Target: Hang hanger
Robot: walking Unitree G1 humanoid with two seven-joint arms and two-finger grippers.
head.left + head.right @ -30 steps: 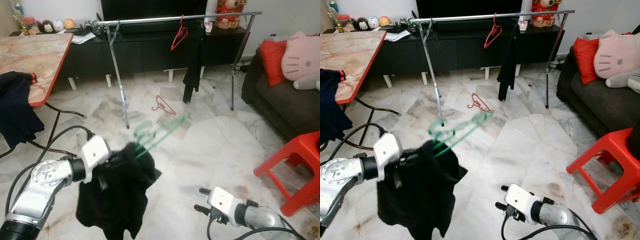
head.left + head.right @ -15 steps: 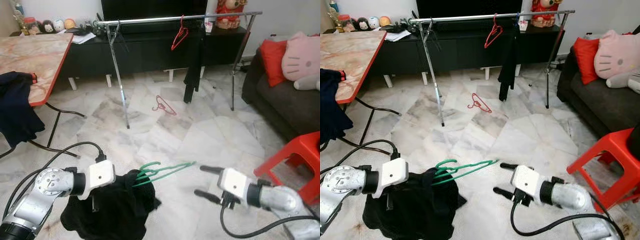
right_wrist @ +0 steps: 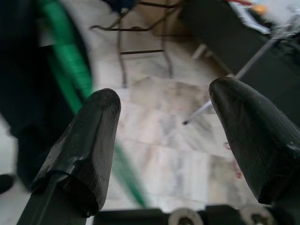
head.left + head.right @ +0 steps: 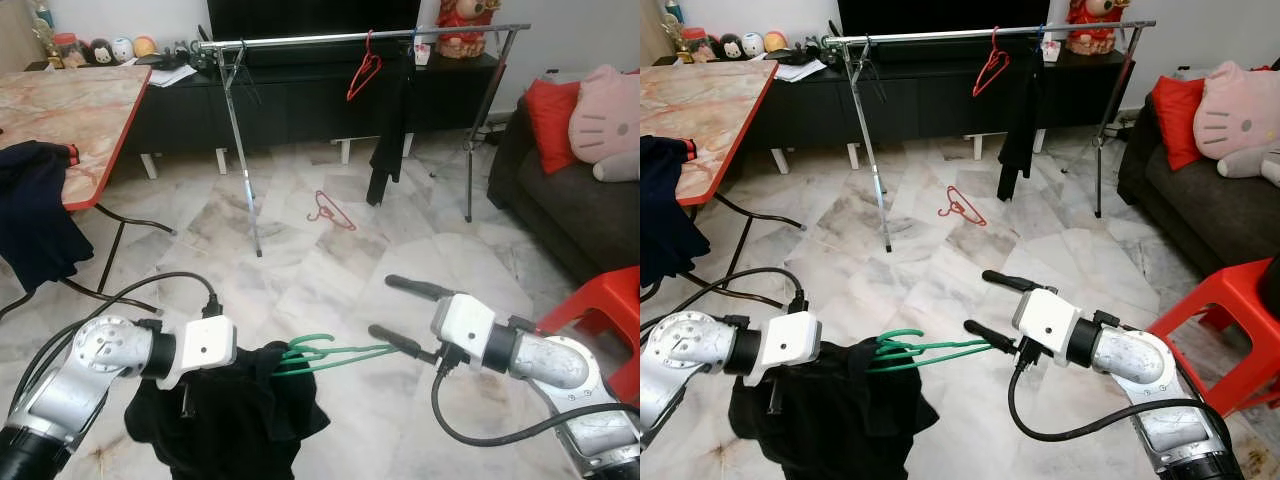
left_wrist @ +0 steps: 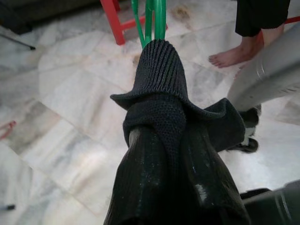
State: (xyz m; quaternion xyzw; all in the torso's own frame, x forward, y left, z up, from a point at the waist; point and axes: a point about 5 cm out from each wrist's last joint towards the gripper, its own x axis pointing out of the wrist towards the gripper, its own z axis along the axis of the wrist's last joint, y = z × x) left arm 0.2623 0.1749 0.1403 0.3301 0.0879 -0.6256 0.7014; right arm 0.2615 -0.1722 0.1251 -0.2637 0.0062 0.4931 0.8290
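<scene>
Lower frame: our left claw point(image 4: 262, 368) gripped black garment point(image 4: 225, 420) on green hanger point(image 4: 335, 352); right claw point(image 4: 392, 312) spread wide beside it.

The green hanger point(image 4: 330, 353) is a thin plastic one, lying nearly level above the marble floor, its bare end pointing toward the robot's right. Its other end is buried in a bunched black garment point(image 4: 225, 415) that droops from it in loose folds. In the left wrist view the green bars point(image 5: 151, 18) emerge from a ribbed black knit collar. The clothes rail point(image 4: 360, 37), a long silver bar on thin splayed legs, stands well apart, across the room before a dark cabinet. A red hanger point(image 4: 362, 70) and a dark garment point(image 4: 388, 120) hang on it.
</scene>
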